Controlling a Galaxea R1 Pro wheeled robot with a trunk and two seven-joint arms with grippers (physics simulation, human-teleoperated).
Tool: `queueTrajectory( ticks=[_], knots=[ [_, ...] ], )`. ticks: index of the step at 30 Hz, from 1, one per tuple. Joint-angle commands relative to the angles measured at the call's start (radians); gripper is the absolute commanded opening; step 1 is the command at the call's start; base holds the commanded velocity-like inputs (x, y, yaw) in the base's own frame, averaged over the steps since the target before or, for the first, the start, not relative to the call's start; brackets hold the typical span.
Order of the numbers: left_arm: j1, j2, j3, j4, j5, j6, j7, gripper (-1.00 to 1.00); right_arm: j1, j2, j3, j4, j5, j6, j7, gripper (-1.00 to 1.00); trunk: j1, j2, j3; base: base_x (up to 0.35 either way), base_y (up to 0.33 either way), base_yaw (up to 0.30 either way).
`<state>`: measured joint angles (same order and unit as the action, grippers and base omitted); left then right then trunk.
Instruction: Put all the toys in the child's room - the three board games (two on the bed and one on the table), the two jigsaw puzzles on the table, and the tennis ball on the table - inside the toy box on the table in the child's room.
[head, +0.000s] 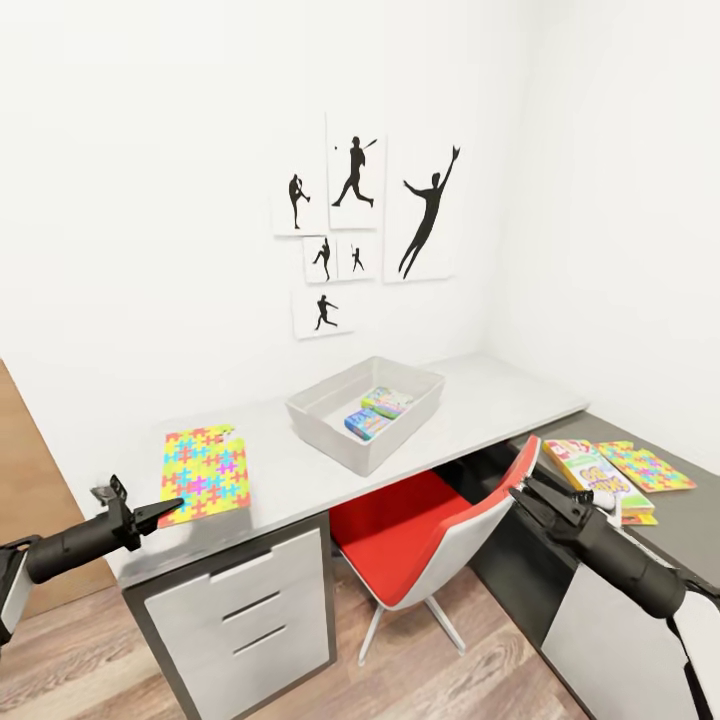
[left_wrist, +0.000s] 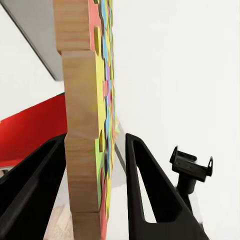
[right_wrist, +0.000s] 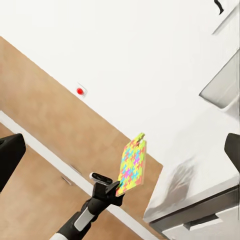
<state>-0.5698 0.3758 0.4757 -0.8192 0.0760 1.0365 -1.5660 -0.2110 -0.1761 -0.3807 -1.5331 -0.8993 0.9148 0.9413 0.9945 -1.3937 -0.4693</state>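
Observation:
My left gripper (head: 168, 508) is shut on the near edge of a jigsaw puzzle (head: 205, 470), a multicolour square held just over the pale table (head: 500, 395). The left wrist view has its wooden edge (left_wrist: 82, 125) between the two black fingers. The grey toy box (head: 330, 432) stands mid-table with a small blue board game (head: 364, 424) and a multicolour one (head: 387, 402) inside. On the lower dark section lie a third board game (head: 592, 468) and the second jigsaw puzzle (head: 646, 466). My right gripper (head: 527, 487) hovers open beside them. The tennis ball and the bed are out of view.
A red and white chair (head: 420, 540) is tucked under the table between my arms. A grey drawer unit (head: 240, 610) stands below the table's left end. Baseball silhouette posters (head: 360, 220) hang on the white wall. Wood floor lies at the left.

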Motion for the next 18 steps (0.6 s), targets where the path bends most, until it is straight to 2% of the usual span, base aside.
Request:
queueTrajectory(
  ticks=[1, 6, 10, 14, 18],
  knots=[
    [0.0, 0.001, -0.001, 0.0, -0.002, 0.011, -0.005, -1.0, -0.001, 0.002, -0.017, 0.001, 0.0, 0.007, 0.004, 1.0, -0.004, 0.007, 0.002, 0.0, 0.0, 0.0],
    [0.0, 0.006, -0.003, 0.0, -0.001, 0.011, -0.005, -1.0, -0.001, 0.011, -0.048, 0.002, 0.0, 0.009, 0.01, 1.0, -0.023, 0.042, 0.018, 0.0, 0.0, 0.0],
    [0.0, 0.005, -0.005, 0.0, -0.001, 0.011, -0.005, -1.0, -0.001, 0.012, -0.051, 0.005, 0.0, 0.007, 0.022, 1.0, -0.038, 0.07, 0.03, 0.0, 0.0, 0.0],
    [0.0, 0.007, -0.029, 0.0, 0.0, 0.011, -0.005, -1.0, -0.001, 0.014, -0.052, 0.005, 0.0, 0.005, 0.028, 1.0, -0.054, 0.098, 0.043, 0.0, 0.0, 0.0],
    [-0.001, 0.004, -0.036, 0.0, 0.001, 0.011, -0.005, -1.0, 0.0, 0.014, -0.053, 0.005, 0.001, 0.004, 0.042, 1.0, -0.069, 0.126, 0.055, 0.0, 0.0, 0.0]
  ],
)
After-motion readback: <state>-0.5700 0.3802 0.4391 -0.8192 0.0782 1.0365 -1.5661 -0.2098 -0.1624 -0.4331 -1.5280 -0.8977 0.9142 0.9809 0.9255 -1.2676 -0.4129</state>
